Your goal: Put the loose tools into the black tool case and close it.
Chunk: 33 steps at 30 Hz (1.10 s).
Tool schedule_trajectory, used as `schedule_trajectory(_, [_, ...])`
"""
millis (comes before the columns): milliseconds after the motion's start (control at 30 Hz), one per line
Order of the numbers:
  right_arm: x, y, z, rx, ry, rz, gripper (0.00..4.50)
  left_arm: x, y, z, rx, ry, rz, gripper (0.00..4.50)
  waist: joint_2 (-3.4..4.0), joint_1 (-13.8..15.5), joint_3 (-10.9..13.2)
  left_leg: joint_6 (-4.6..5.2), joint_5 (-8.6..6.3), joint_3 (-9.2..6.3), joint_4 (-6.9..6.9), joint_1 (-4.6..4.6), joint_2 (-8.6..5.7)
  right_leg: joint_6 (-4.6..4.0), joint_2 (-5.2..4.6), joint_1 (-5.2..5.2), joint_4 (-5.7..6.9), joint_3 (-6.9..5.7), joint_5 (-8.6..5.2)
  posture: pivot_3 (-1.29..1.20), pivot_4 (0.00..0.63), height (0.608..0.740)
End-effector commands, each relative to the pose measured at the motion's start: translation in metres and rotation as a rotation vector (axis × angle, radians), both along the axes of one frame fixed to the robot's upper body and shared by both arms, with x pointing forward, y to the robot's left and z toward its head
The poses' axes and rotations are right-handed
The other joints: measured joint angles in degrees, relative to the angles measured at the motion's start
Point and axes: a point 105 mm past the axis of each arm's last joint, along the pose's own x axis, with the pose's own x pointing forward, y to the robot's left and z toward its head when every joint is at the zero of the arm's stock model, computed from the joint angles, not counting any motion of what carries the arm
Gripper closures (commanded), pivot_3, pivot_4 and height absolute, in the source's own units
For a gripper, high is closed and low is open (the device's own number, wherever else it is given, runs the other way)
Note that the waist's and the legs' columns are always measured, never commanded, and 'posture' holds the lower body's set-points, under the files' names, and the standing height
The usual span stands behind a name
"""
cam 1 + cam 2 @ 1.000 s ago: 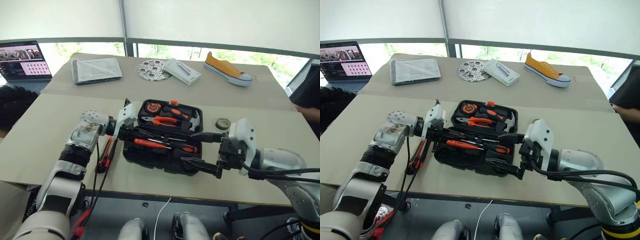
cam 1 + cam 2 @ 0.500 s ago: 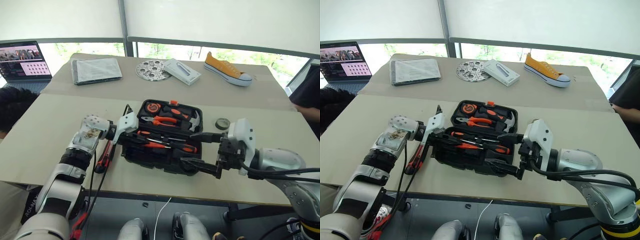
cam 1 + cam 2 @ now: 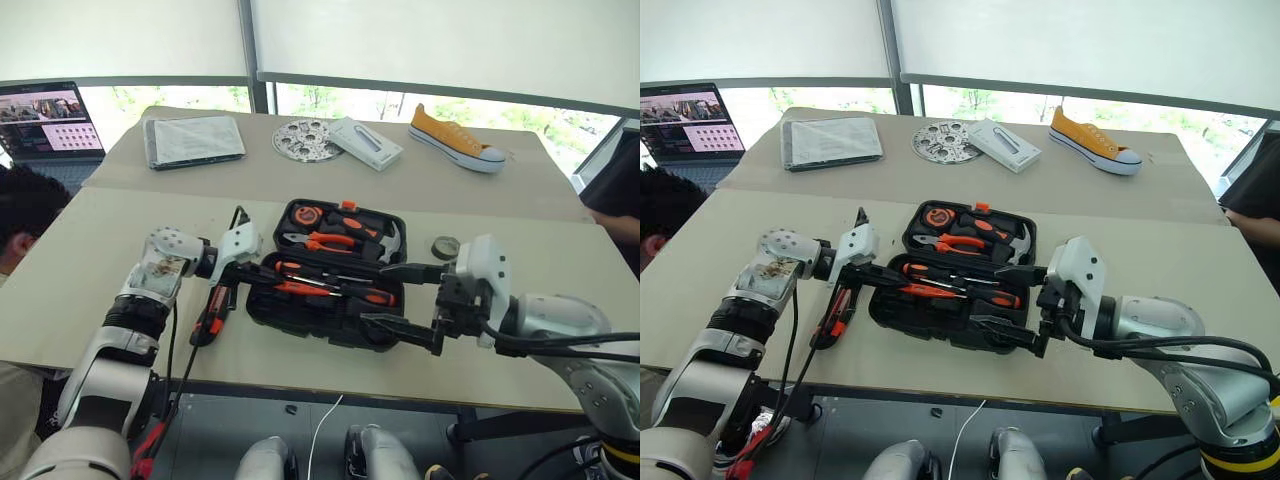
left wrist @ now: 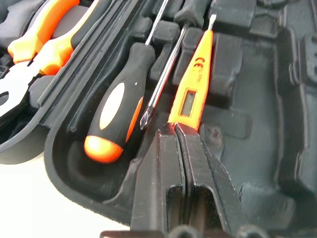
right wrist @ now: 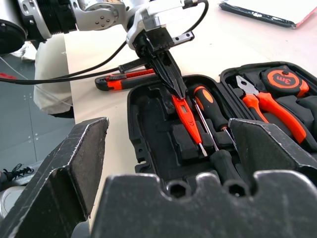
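Now the tester screwdriver (image 4: 190,94) is laid in the case (image 3: 300,315), just beyond the left fingers (image 4: 181,148), withdrawn and clenched empty; the right fingers (image 3: 400,298) are held spread.

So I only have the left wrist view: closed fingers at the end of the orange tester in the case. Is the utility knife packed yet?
Observer: No. The utility knife lies on the table, just left of the tool case.
Operator: And the tape roll?
Observer: The tape roll sits on the table to the right of the case, apart from it.
Operator: Where's the other gripper?
Observer: The right gripper is open, at the case's right end.
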Motion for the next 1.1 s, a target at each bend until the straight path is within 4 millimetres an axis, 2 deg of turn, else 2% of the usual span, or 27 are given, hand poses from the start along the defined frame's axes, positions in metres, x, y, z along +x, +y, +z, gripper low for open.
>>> schedule_trajectory(33, [-0.001, 0.0, 0.007, 0.007, -0.033, 0.001, 0.0, -0.001, -0.017, 0.03, -0.044, -0.08, -0.062, 4.43, 0.0, 0.0, 0.0, 0.0, 0.0, 0.0, 0.0, -0.01, 0.0, 0.0, 0.0, 0.0, -0.01, 0.0, 0.0, 0.0, 0.15, 0.733])
schedule_trajectory(133, [-0.001, 0.001, 0.006, 0.012, -0.03, -0.002, 0.0, -0.003, -0.026, 0.027, -0.037, -0.078, -0.087, 4.43, 0.0, -0.04, 0.0, 0.0, 0.0, 0.01, 0.0, 0.0, 0.0, 0.0, 0.01, 0.0, -0.01, 0.01, 0.0, 0.0, 0.15, 0.733])
schedule_trajectory(233, [-0.001, 0.002, 0.006, 0.016, -0.03, -0.004, 0.0, -0.002, -0.026, 0.017, 0.012, -0.076, -0.093, 4.43, 0.0, -0.1, 0.0, 0.0, 0.0, 0.02, 0.0, 0.02, 0.0, 0.0, 0.02, 0.0, 0.0, 0.0, 0.0, 0.0, 0.15, 0.733])
schedule_trajectory(367, [-0.001, 0.001, 0.006, 0.016, -0.031, -0.011, 0.0, -0.001, -0.012, -0.002, 0.121, -0.098, -0.093, 4.43, 0.0, -0.2, 0.0, 0.0, 0.0, 0.05, -0.01, 0.05, 0.01, 0.0, 0.05, 0.0, 0.01, 0.0, 0.0, 0.0, 0.15, 0.733])
schedule_trajectory(633, [-0.002, -0.001, 0.006, 0.02, -0.024, -0.02, 0.0, 0.004, 0.016, -0.017, 0.208, -0.1, -0.046, 4.43, 0.01, -0.08, -0.01, 0.0, 0.0, 0.04, 0.0, 0.07, 0.0, 0.0, -0.01, 0.03, 0.01, 0.01, 0.0, 0.0, 0.15, 0.733])
schedule_trajectory(867, [-0.001, -0.002, 0.006, 0.023, -0.02, -0.025, 0.0, 0.005, 0.025, -0.014, 0.202, -0.104, -0.034, 4.43, 0.03, -0.21, -0.03, 0.01, 0.0, 0.04, -0.01, 0.1, 0.02, 0.0, 0.02, 0.03, 0.02, 0.01, 0.0, 0.0, 0.15, 0.733])
schedule_trajectory(1100, [0.0, 0.0, 0.005, 0.029, -0.015, -0.021, 0.0, 0.009, -0.001, 0.022, 0.015, -0.12, -0.04, 4.43, 0.02, -0.11, -0.02, 0.01, -0.01, 0.04, 0.0, 0.06, 0.01, 0.0, 0.02, 0.02, 0.01, 0.0, 0.0, 0.0, 0.15, 0.733])
